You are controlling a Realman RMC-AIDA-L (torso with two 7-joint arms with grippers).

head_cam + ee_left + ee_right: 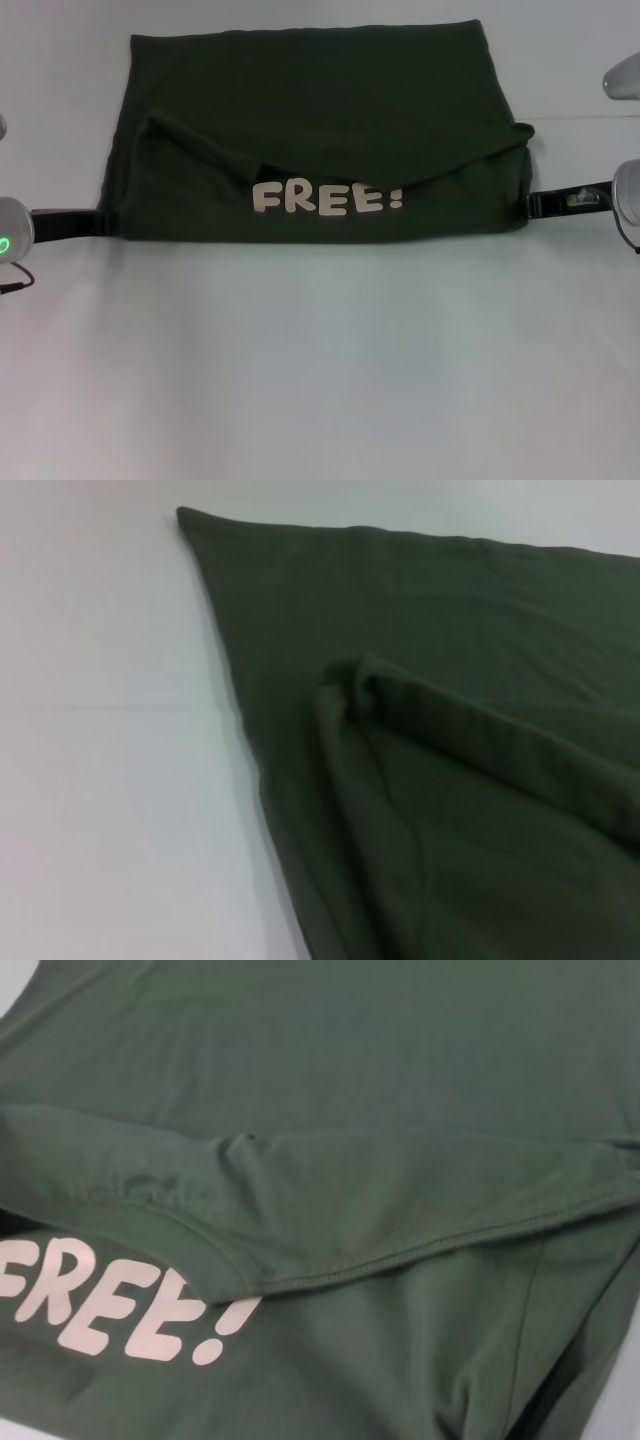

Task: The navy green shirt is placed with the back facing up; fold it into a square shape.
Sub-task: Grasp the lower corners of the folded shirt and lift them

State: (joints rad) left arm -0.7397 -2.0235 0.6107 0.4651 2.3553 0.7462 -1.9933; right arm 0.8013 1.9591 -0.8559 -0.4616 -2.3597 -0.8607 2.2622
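The navy green shirt [320,110] lies on the white table [320,380] as a wide dark rectangle, with a layer folded over its near half. Pale letters "FREE!" [328,197] show just below that fold's hem. My left gripper [95,222] sits at the shirt's near left corner, low on the table. At the near right corner is my right gripper [535,205], touching the cloth's edge. The left wrist view shows the shirt [450,680] with a bunched fold. Hem, shirt [350,1110] and lettering [120,1305] fill the right wrist view.
Bare white table stretches in front of the shirt towards me and on both sides. A grey robot part [622,78] shows at the right edge, and a thin cable [15,280] hangs by the left arm.
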